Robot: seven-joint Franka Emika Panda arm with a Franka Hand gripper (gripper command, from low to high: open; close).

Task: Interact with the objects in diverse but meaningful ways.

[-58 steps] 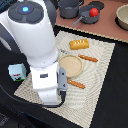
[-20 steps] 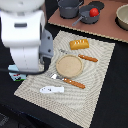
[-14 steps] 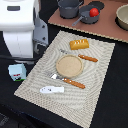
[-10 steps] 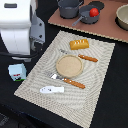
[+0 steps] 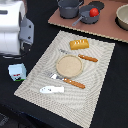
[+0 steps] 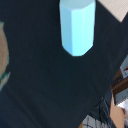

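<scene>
Toy kitchen items are laid out on and around a striped beige cloth placemat [image 5: 100, 95] on a dark tabletop. Small white-and-blue milk carton [image 5: 17, 72] stands upright on the dark surface just beside the placemat's edge at the exterior view's left; the wrist view shows a pale blue, faceted box-like form [image 6: 76, 26] on dark surface, probably this carton. Flat white fish-shaped piece [image 5: 52, 90] lies on the placemat near its lower corner. Golden bread loaf [image 5: 79, 44] rests on the placemat just beside the round tan plate [image 5: 68, 65], which is bare. Red tomato [image 5: 93, 12] sits in a small dark pan [image 5: 88, 16] on the brown board [image 5: 107, 30], with the grey two-handled pot [image 5: 69, 8] beside it. White robot arm [image 5: 14, 30] is raised over the exterior view's left, near the carton. The gripper's fingers are not visible in either view, so their opening and any hold cannot be determined. Assessment: no item is visibly in hand; pot contents not discernible; further interactions remain open.
</scene>
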